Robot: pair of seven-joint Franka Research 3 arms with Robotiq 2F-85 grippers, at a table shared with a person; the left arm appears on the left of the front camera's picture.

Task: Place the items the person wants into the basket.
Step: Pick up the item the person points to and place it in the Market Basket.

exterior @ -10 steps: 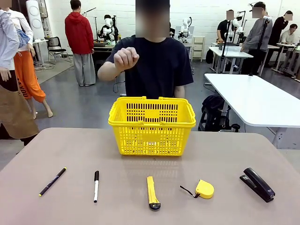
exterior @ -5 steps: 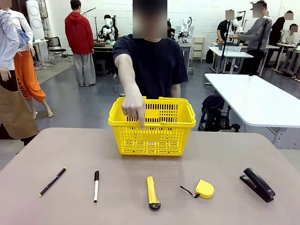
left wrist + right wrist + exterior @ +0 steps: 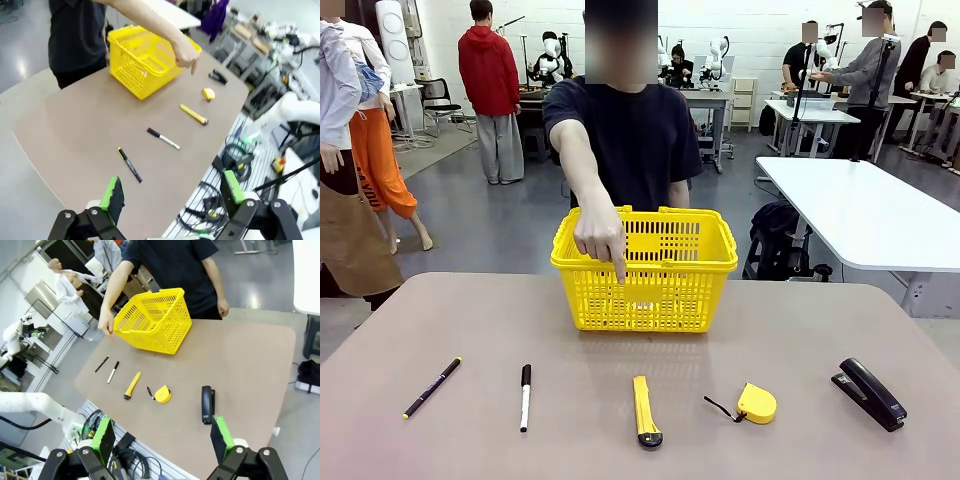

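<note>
The yellow basket [image 3: 645, 268] stands at the table's far middle, also seen from the wrists [image 3: 142, 62] [image 3: 155, 321]. The person [image 3: 630, 130] in a dark T-shirt reaches an arm over it, the hand [image 3: 600, 238] pointing a finger down toward the near row. In that row lie the thin black pen [image 3: 432, 387], the utility knife [image 3: 645, 410] and the black stapler [image 3: 869, 393]. My left gripper [image 3: 172, 197] hovers high over the table's left side, open and empty. My right gripper [image 3: 162, 437] hangs high off the right side, open and empty.
A white marker with a black cap [image 3: 525, 396] lies between pen and knife. A small yellow tape measure [image 3: 752, 403] sits between knife and stapler. A white table [image 3: 865, 215] stands off to the right behind. Other people stand far back.
The person's raised fist came down over the basket into a downward-pointing finger, and the arm has stretched a little further. The items on the table have not moved.
</note>
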